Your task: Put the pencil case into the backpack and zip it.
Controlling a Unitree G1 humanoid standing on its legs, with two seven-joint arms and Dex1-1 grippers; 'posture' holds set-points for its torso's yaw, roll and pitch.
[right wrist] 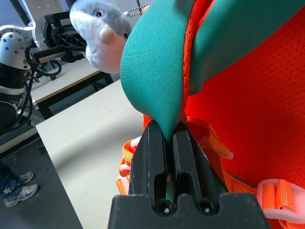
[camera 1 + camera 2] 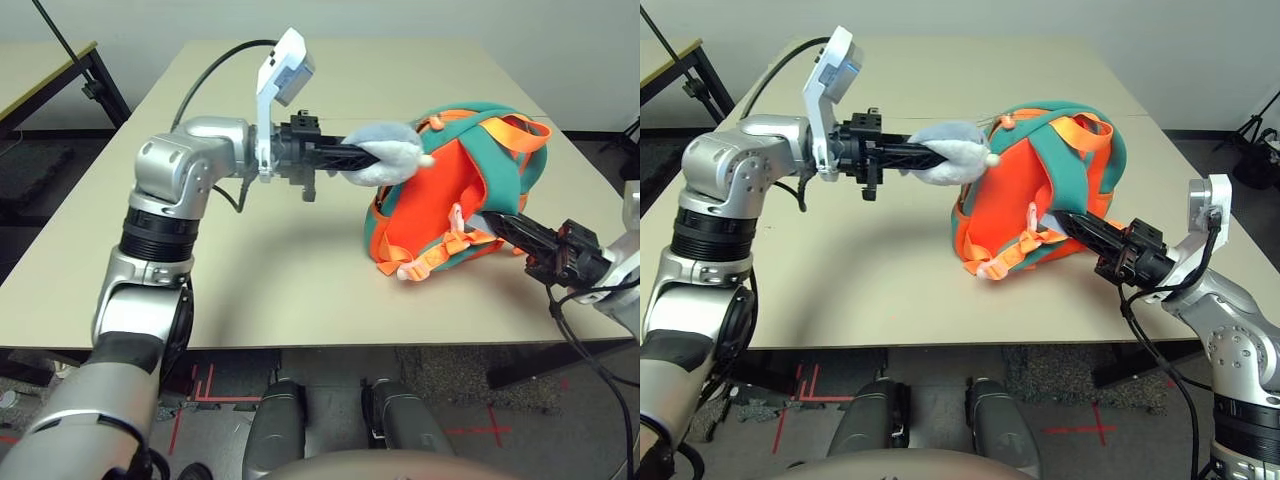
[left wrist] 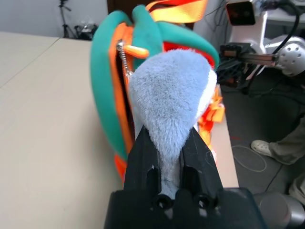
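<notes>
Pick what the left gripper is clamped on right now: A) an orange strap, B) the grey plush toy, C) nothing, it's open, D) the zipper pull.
B: in the left wrist view the left gripper has both black fingers pressed onto the grey plush toy, which hangs beside the backpack; the zipper pull sits untouched above it.

A big tan counter [image 2: 280, 290] is set before a plain white wall [image 2: 400, 20]. A second table [image 2: 40, 70] on black legs is seen nearby. Red tape marks [image 2: 200, 385] are stuck on the grey floor [image 2: 30, 180].
</notes>
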